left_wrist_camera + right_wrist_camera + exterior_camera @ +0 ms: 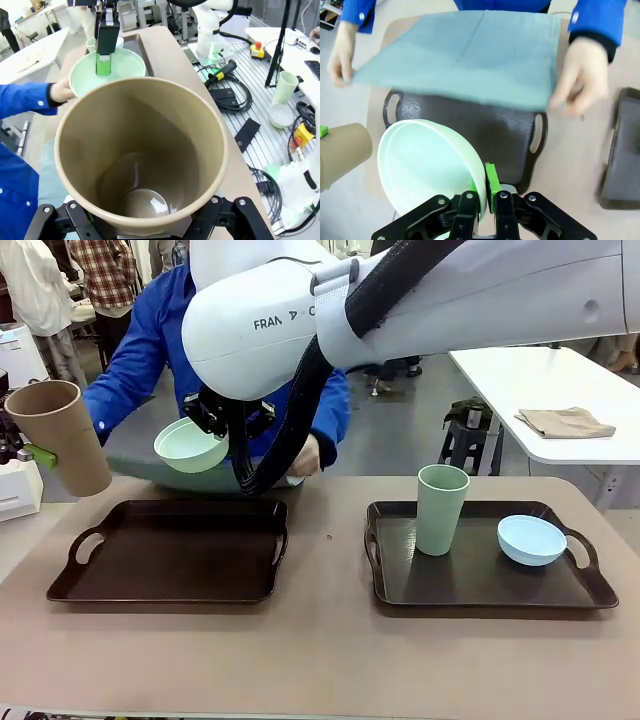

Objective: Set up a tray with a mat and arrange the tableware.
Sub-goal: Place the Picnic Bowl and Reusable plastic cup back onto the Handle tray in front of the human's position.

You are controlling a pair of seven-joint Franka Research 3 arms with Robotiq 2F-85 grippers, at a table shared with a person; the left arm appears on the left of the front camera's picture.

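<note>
Left gripper (145,231): spread wide around the tan cup (62,435), held tilted in the air at the upper left of the front view.
Right gripper (482,197): pinched tight on the rim of the mint green bowl (190,447), lifted left of centre.
Mat (465,55): teal cloth stretched between a person's hands (582,75), above the empty dark tray (170,550) at lower left; not yet laid.
Second tray (470,575), lower right on the worktop (320,660): carries the upright sage green cup (441,510) and the light blue bowl (531,539), apart.
Progress: about midway, by my judgement. The mat goes down first, then the held cup and bowl go onto it.
</note>
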